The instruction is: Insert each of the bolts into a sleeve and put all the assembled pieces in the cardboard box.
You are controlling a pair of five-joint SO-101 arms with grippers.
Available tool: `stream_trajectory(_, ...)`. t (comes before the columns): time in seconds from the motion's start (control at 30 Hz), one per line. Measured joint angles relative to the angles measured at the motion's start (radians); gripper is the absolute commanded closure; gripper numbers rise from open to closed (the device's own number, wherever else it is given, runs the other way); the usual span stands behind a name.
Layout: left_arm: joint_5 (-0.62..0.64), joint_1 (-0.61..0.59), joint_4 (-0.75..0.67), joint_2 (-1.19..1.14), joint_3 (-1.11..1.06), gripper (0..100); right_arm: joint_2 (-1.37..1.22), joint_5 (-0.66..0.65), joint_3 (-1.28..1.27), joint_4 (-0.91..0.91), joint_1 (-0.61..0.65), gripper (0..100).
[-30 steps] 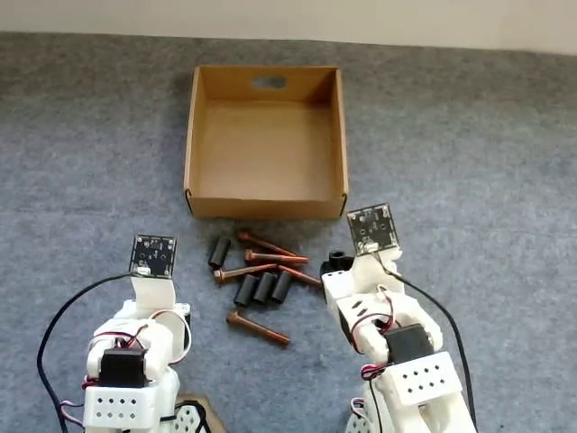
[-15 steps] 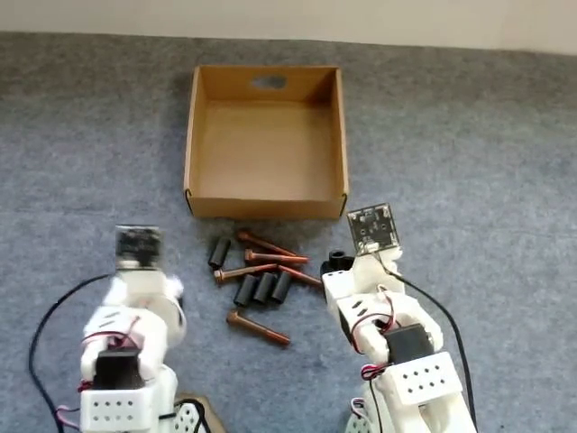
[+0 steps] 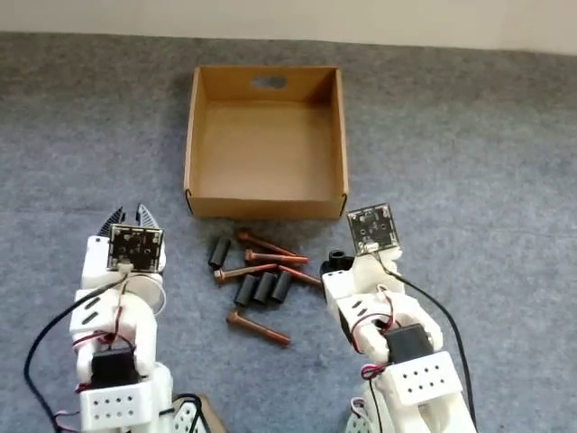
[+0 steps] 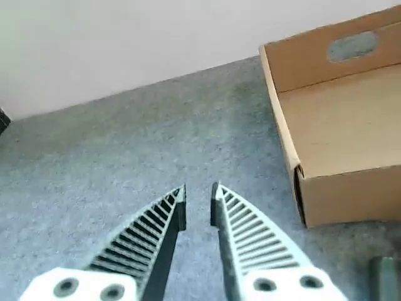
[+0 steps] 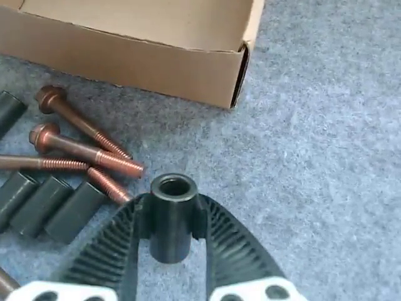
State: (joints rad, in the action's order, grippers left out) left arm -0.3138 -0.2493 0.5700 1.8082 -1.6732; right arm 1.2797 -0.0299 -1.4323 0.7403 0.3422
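Right gripper (image 5: 170, 204): clamped on upright black cylindrical sleeve (image 5: 170, 229), near front right corner of brown cardboard box (image 3: 266, 207).
Left gripper (image 4: 198, 191): fingers slightly parted, holding nothing, off the box's front left corner.
Copper-coloured bolts (image 3: 275, 257) and loose black sleeves (image 3: 263, 287): on grey carpet, beside the box's front wall.

Bolts (image 3: 270, 256), sleeves (image 3: 263, 288) just before cardboard box (image 3: 266, 207)

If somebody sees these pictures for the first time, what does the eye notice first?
The right gripper holds a black sleeve upright, close to a front corner of the cardboard box. Beside it, copper-coloured bolts and loose sleeves lie clustered on the grey carpet.
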Motion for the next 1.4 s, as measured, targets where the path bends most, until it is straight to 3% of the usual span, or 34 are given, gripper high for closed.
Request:
stream_trajectory(0.23, 0.011, 0.003, 0.13, -0.037, 0.178, 90, 0.0, 0.0, -0.006, 0.0, 0.0, 99.3)
stream_trajectory(0.43, 0.014, 0.028, 0.195, -0.316, 0.359, 90, 0.0, 0.0, -0.012, 0.0, -0.002, 99.3)
stream_trajectory(0.7, 0.021, 0.273, 0.308, -0.95, 0.539, 90, 0.0, 0.0, -0.012, 0.0, -0.002, 99.3)
stream_trajectory(0.83, 0.15, 0.371, 0.318, -1.158, 0.566, 89, 0.0, 0.0, -0.012, 0.0, -0.002, 99.3)
stream_trajectory(1.07, 0.242, 0.439, 0.327, -1.214, 0.569, 88, 0.0, 0.0, -0.012, 0.0, -0.002, 99.3)
stream_trajectory(1.4, 0.344, 0.45, 0.531, -1.214, 0.661, 85, 0.0, 0.0, -0.012, 0.0, -0.002, 99.3)
